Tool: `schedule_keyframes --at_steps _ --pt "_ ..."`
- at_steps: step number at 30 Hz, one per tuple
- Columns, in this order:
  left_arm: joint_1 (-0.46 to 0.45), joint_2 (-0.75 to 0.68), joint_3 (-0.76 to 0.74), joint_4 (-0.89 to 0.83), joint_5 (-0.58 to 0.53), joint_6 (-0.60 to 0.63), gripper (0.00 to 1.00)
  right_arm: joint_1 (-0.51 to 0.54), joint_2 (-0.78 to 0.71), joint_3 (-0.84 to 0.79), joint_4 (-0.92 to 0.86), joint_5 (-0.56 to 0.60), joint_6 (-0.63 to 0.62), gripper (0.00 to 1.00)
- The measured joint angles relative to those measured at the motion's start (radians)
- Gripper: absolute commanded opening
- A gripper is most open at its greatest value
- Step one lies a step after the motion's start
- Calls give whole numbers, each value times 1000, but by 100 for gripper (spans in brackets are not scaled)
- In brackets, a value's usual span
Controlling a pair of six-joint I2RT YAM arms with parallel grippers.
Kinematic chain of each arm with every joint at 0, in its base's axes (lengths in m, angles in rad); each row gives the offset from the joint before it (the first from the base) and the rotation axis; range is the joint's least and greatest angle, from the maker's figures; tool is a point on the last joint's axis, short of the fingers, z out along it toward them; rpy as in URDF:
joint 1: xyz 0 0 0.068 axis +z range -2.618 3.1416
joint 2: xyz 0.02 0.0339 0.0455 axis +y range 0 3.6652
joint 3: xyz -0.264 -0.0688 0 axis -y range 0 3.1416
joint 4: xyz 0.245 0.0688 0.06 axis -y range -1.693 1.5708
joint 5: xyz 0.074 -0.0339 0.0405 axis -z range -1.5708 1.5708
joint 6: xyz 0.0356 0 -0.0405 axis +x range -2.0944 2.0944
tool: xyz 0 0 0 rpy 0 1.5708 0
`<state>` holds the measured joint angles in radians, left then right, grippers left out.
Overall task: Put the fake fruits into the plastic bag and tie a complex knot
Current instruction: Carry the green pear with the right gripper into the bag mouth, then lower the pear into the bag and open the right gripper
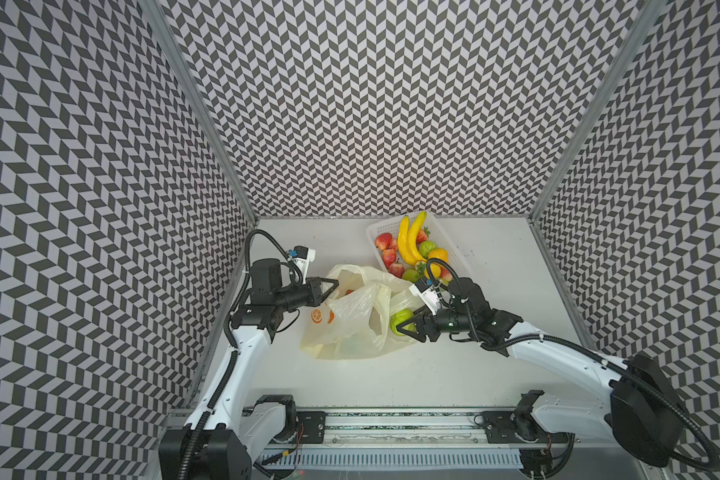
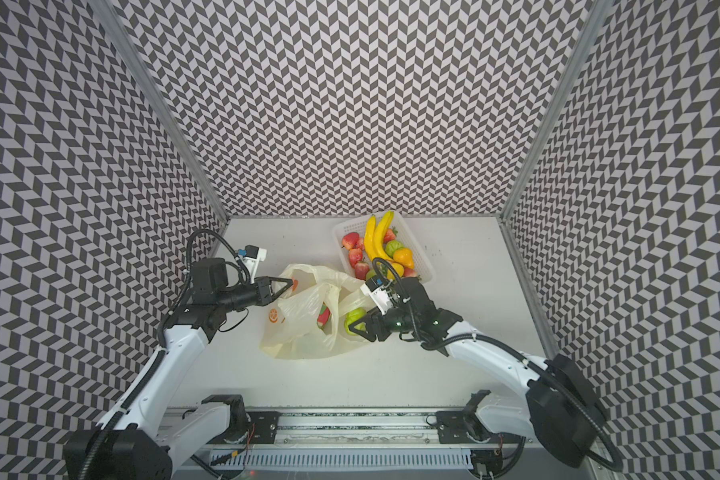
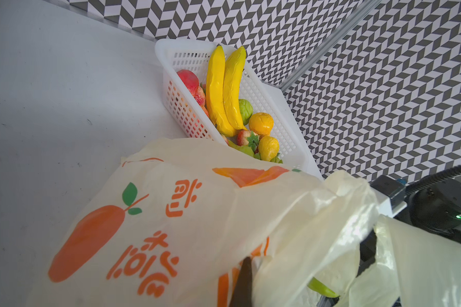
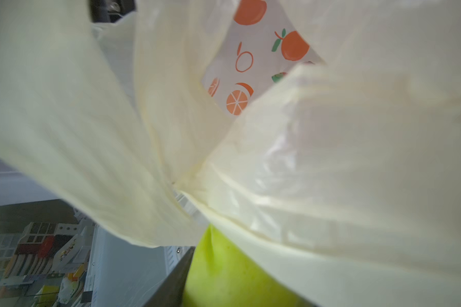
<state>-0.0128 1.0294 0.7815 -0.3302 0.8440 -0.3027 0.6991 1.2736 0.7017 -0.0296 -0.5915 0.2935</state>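
Writing first: big orange characters [image 3: 144,263] are printed on the plastic bag [image 3: 197,226]. They're seen sideways in the left wrist view, so they can't really be read. An orange loop [image 4: 243,59] shaped like a small "b" is caught in the right wrist view, next to printed oranges [image 4: 294,45]. No brand name can be made out anywhere.

Left pincer [image 1: 334,286] is seen clamped tight on the bag's upper left edge in both top views, with film pinched between the tips. Right pincer [image 1: 405,324] is held partway apart and gripped on a green pear [image 1: 400,318] at the bag's right edge. In the right wrist view, bag film is draped over part of that pear.

Bag itself: thin, pale yellow, kinda see-through, crumpled. It's laid on the desk [image 1: 433,374] at the middle of both top views, mouth gaping on its right side. Something pink-red and green [image 2: 324,316] can be spotted inside the mouth in a top view. More fake fruits, namely bananas [image 1: 410,241], strawberries [image 1: 384,241] and an orange [image 1: 438,254], are piled in a white perforated basket [image 1: 385,226]. It's up and right of the bag, by the back wall.
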Motion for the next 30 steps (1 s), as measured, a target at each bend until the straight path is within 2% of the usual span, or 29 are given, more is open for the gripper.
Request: schedule_keyframes --at_steps 7,12,19,23,28,30 --pt "-5 0 0 -1 17 18 0 10 135 85 56 38 -2 30" --pt "-7 0 0 -8 18 28 0 45 197 160 124 42 13 37" --pt "-8 -2 0 -6 24 21 0 83 267 208 171 55 39 37" --pt "-11 -2 0 -6 26 21 0 91 281 224 179 70 48 48" --pt "-13 -2 0 -6 26 21 0 92 282 227 193 80 56 74" --pt "-13 -3 0 -6 26 21 0 92 282 227 193 85 56 79"
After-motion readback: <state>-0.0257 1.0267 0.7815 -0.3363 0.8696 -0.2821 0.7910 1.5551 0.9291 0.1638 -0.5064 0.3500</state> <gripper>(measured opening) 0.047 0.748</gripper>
